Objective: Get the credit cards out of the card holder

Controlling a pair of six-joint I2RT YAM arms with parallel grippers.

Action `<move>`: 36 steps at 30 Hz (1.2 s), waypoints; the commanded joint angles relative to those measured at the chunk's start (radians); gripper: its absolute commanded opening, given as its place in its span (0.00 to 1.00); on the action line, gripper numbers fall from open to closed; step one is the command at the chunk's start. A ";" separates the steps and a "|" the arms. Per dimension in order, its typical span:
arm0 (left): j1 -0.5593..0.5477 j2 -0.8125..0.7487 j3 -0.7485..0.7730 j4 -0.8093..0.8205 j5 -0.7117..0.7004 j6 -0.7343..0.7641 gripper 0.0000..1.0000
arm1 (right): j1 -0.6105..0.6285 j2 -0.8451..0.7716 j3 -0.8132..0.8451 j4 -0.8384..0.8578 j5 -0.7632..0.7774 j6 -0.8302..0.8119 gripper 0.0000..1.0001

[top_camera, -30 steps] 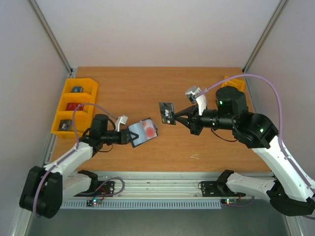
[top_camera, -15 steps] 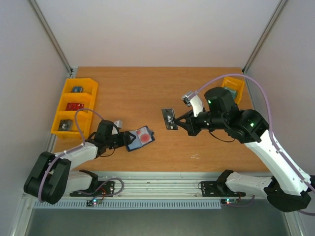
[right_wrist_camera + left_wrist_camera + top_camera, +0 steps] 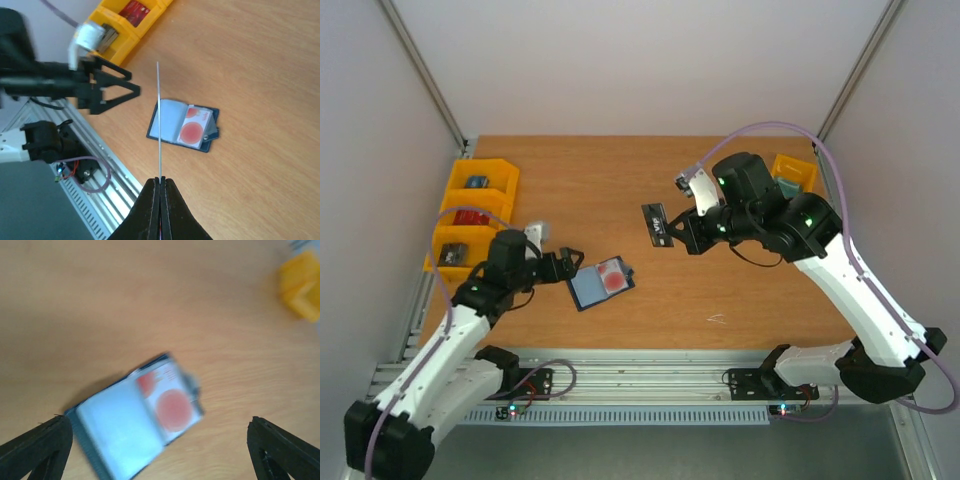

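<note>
Over table [image 3: 620, 170], dark card [image 3: 658, 226] was clamped by right gripper [image 3: 680, 234], pink card [image 3: 612, 276] left in card holder [image 3: 586, 292], left gripper [image 3: 570, 268] spread.

This is a robotics lab test cell rather than a lived-in room. A bare wooden tabletop [image 3: 620, 180] is boxed in by plain pale panels [image 3: 620, 60] and slanting aluminium posts [image 3: 425, 75]. Nearer than both claws, a slotted aluminium rail [image 3: 650, 370] carries the bolted arm mounts and small circuit boards with lit LEDs [image 3: 515, 408]. Left of the left claw [image 3: 572, 268] stands a row of yellow parts bins [image 3: 470, 215]. Right of the right claw [image 3: 672, 232] and farther back sits another yellow bin [image 3: 798, 172], and a purple cable [image 3: 790, 128] loops over that arm.
</note>
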 commanded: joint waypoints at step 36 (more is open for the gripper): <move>-0.024 -0.318 0.153 0.349 0.621 2.730 0.70 | 0.236 0.267 0.268 0.100 -0.218 0.152 0.01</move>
